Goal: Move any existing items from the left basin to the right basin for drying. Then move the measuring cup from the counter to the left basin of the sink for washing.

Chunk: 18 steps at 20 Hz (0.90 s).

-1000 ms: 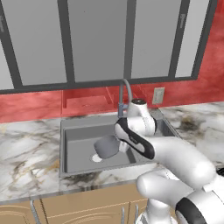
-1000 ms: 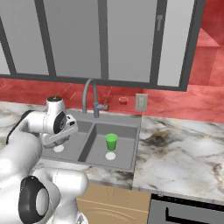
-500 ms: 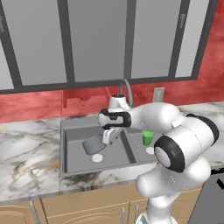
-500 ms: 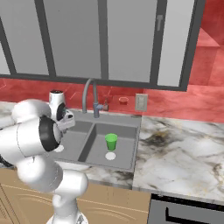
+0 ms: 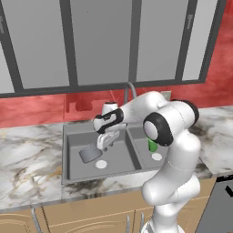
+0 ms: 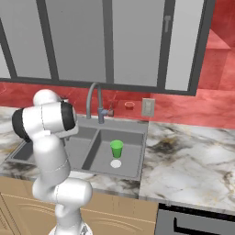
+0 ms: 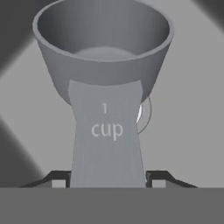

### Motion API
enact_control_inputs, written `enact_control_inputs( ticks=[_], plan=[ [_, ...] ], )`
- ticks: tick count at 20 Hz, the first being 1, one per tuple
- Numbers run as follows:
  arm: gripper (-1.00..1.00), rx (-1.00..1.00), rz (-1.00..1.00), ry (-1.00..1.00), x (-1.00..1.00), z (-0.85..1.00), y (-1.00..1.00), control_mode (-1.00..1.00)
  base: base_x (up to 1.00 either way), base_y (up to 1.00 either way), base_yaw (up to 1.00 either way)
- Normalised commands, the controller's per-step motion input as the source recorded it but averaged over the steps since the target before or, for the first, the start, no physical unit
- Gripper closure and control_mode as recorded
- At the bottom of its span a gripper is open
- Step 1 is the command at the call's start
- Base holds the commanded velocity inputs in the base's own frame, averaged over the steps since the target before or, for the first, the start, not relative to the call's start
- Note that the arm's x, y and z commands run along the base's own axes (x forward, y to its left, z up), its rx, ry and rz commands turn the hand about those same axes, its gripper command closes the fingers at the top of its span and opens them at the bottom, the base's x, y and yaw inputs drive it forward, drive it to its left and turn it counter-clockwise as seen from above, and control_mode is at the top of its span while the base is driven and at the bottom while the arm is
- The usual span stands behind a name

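The grey measuring cup (image 5: 89, 153) hangs tilted low inside the wide left basin (image 5: 119, 157), just above its white drain (image 5: 101, 164). My gripper (image 5: 104, 141) is shut on the cup's flat handle. In the hand view the handle (image 7: 107, 131) reads "1 cup" and sits between my fingertips (image 7: 61, 178), with the cup bowl (image 7: 103, 48) beyond my gripper (image 7: 107, 179). A small green cup (image 6: 116, 148) stands upright in the narrow right basin (image 6: 133, 144), and in the left base view this green cup (image 5: 152, 146) is half hidden behind my arm.
The arched grey tap (image 6: 94, 98) rises behind the sink divider. Marble counter (image 5: 27, 168) lies left of the sink and more of the counter (image 6: 193, 160) to its right. Red backsplash and grey cabinets close off the back. A dark appliance front (image 6: 197, 220) sits lower right.
The arm has folded up and swung, its elbow now high in front of the sink. The held measuring cup has drifted a little left inside the left basin. The green cup has stayed put.
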Motion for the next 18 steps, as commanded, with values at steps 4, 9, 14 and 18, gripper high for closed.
enact_control_inputs(
  ticks=[4,9,14,18],
  plan=[
    [1.00,-0.01,0.00,0.00,0.00,-0.71,0.05,-1.00,0.00,0.00,0.00],
    [1.00,-0.03,0.00,0.00,0.01,-0.63,0.08,-1.00,0.00,0.00,0.00],
    [1.00,-0.06,0.04,-0.04,-0.22,-0.64,0.09,-1.00,0.00,0.00,0.00],
    [1.00,-0.10,0.03,-0.06,-0.38,-0.69,0.13,-1.00,0.00,0.00,0.00]
  ],
)
